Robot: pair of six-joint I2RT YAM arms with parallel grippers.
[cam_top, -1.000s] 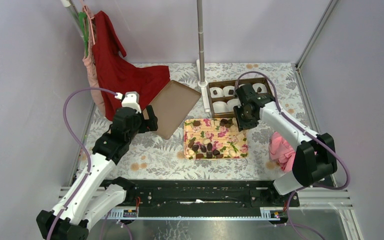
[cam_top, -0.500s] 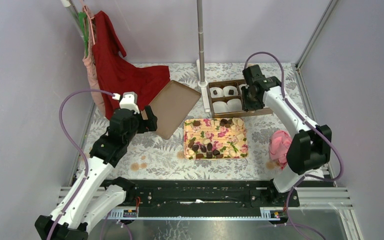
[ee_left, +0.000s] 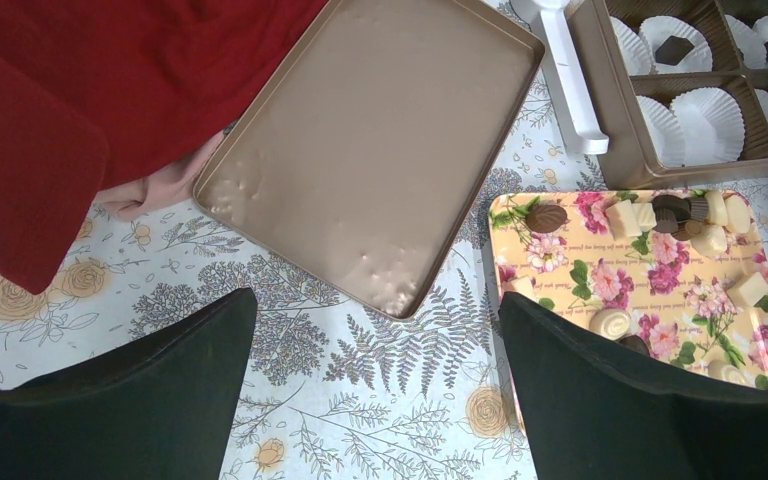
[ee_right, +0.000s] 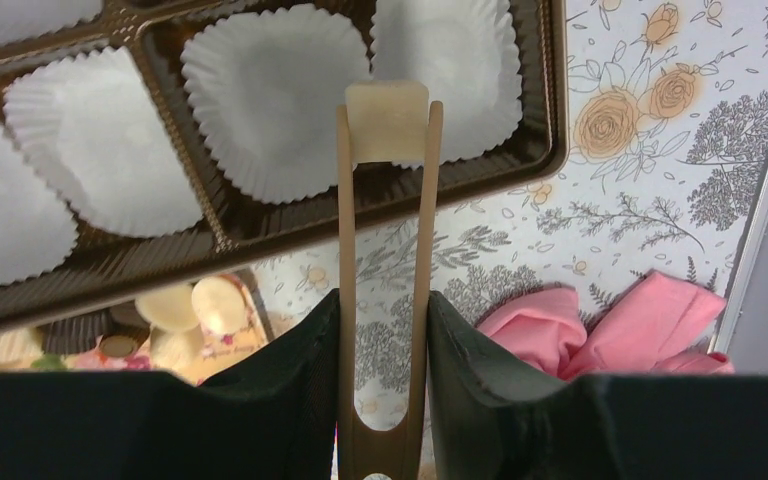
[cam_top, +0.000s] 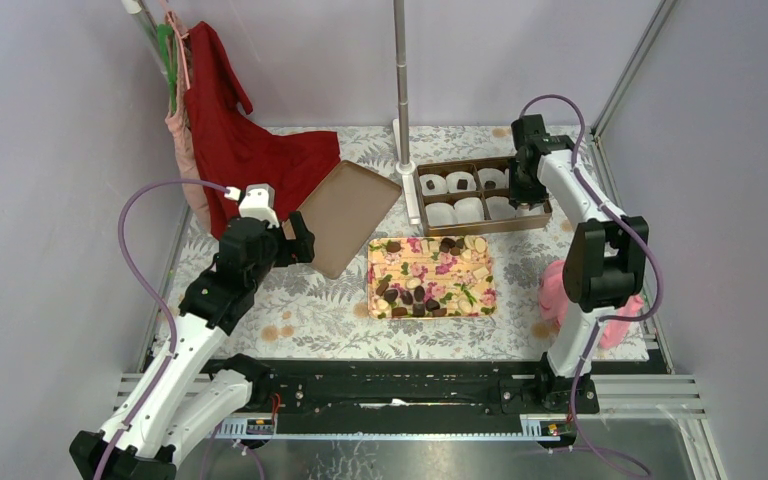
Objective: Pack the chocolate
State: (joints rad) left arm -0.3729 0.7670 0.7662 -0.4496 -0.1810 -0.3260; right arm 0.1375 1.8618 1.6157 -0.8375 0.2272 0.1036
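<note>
Dark chocolate pieces (cam_top: 415, 297) and cream ones lie on the floral tray (cam_top: 372, 300). The brown box (cam_top: 460, 228) of white paper cups (ee_right: 260, 95) stands behind it, with dark pieces (ee_left: 672, 48) in three back cups. My right gripper (cam_top: 525, 185) is over the box's right end. In the right wrist view it (ee_right: 382, 300) is shut on brown tongs (ee_right: 345, 230), which pinch a cream squarish piece (ee_right: 387, 122) above an empty cup. My left gripper (ee_left: 375, 310) is open and empty over the tablecloth, left of the tray (ee_left: 650, 300).
The box's brown lid (cam_top: 345, 215) lies upturned left of the tray, partly on a red cloth (cam_top: 250, 150). A pink cloth (cam_top: 560, 290) lies right of the tray. A metal pole (cam_top: 400, 70) on a white base (ee_left: 570, 70) stands left of the box.
My right gripper has moved with the tongs from the tray's back right corner to the far right end of the box. The left arm has barely moved.
</note>
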